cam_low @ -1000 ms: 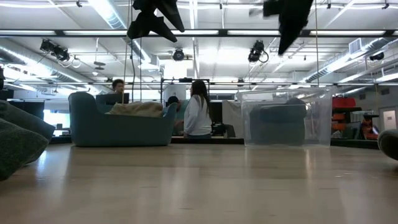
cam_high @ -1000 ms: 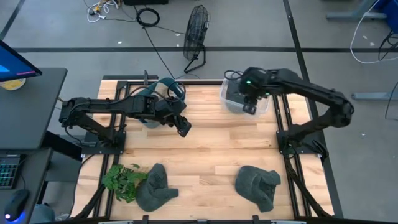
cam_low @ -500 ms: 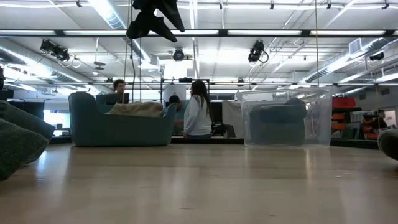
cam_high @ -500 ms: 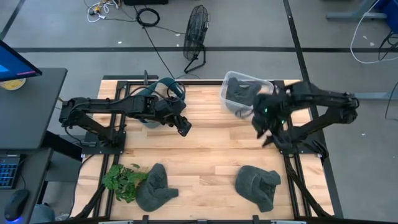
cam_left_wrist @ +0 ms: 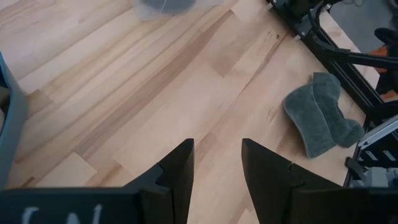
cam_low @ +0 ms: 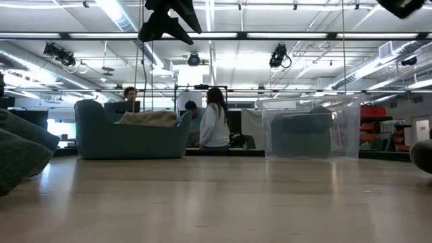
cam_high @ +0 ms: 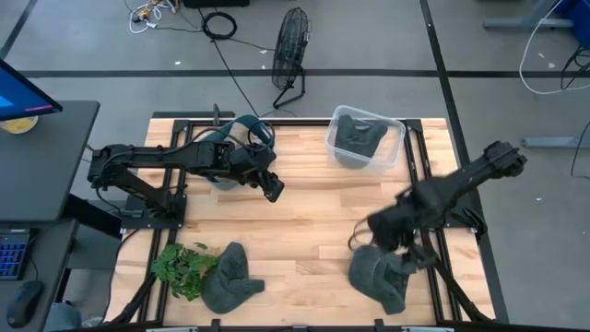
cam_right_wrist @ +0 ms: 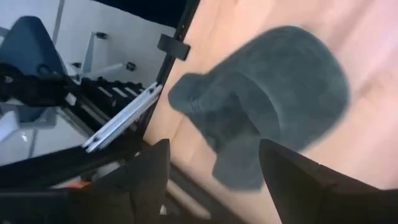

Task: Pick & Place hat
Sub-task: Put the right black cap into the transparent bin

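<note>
Three dark grey hats show in the high view. One lies in the clear bin (cam_high: pixel 365 136) at the far right. Another rests flat near the near-left corner (cam_high: pixel 230 277). The third (cam_high: pixel 383 277) lies flat near the near-right corner. My right gripper (cam_high: pixel 371 232) is still moving fast, open, well above that third hat (cam_right_wrist: pixel 261 106), touching nothing. My left gripper (cam_high: pixel 270 187) hangs open over the far-left part of the table; its wrist view (cam_left_wrist: pixel 217 165) shows bare wood below and the near-right hat (cam_left_wrist: pixel 320 121) farther off.
A green leafy bunch (cam_high: pixel 182 266) lies beside the near-left hat. A blue-grey object (cam_high: pixel 235 138) stands behind my left arm. Black frame rails (cam_high: pixel 433 240) run along the table's right edge. Bare wood (cam_high: pixel 313 221) lies in the table's middle. People sit in the room beyond (cam_low: pixel 214 125).
My right arm has swung fast from above the clear bin toward the table's near edge and down, and is still moving over the near-right hat. The hat in the bin has stayed there.
</note>
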